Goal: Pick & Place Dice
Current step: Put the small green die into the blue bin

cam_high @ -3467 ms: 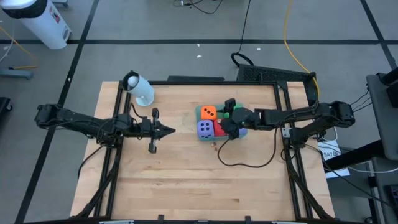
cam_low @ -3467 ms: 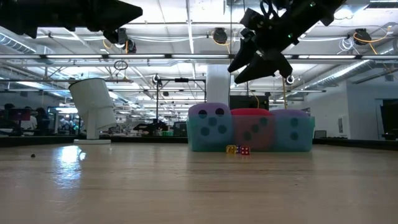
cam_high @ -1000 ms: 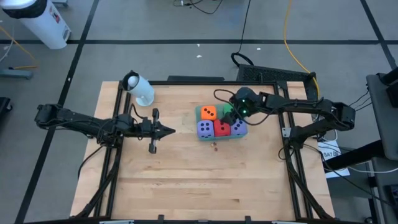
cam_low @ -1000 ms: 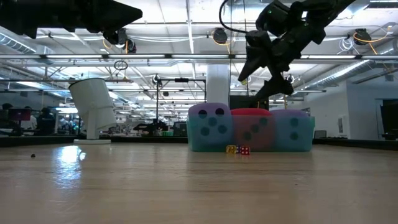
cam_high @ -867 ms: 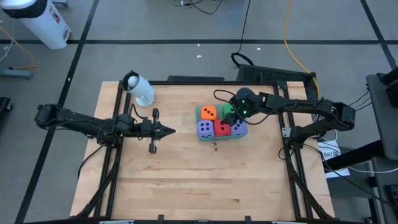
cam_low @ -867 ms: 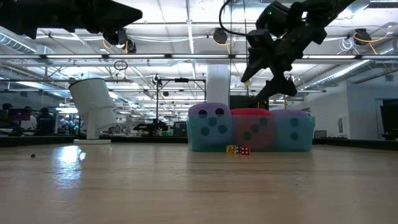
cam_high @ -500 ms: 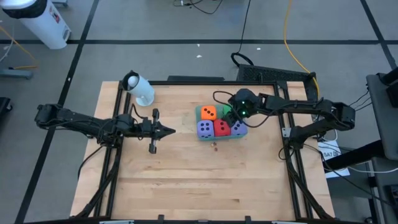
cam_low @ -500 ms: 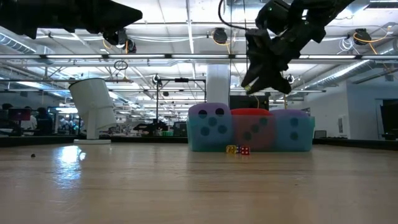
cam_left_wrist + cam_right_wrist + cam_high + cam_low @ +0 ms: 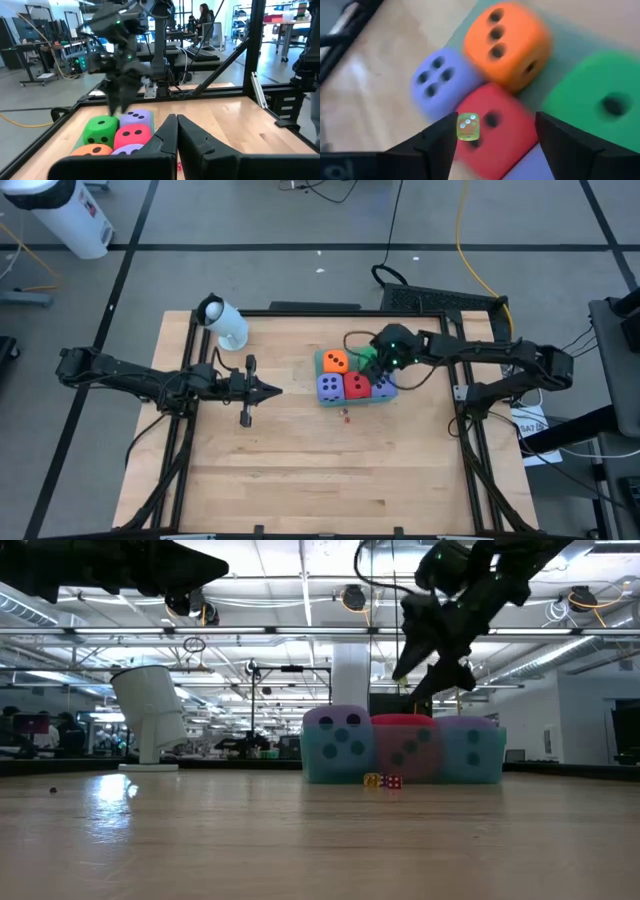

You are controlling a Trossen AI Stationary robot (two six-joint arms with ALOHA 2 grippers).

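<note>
Five foam dice sit packed together in a low teal tray: orange, purple, red, a second purple and green. My right gripper hovers open just above them, fingers pointing down over the red die. A tiny yellow-green die shows by one of its fingers. My left gripper waits shut over the table's left half, pointing at the cluster. My right gripper stands open with the tiny yellow-green die at the inner edge of one finger. I cannot tell whether the finger touches it, or whether the die lies on the red cube or is in the air.
A white cup stands tilted near the table's far left corner. Two tiny dice, yellow and red, lie on the wood just near of the tray. A black cable loops beside the right arm. Bare wood fills the near half.
The right gripper has stayed over the dice cluster, turning nearly a quarter turn about its wrist. The foam dice have kept their places.
</note>
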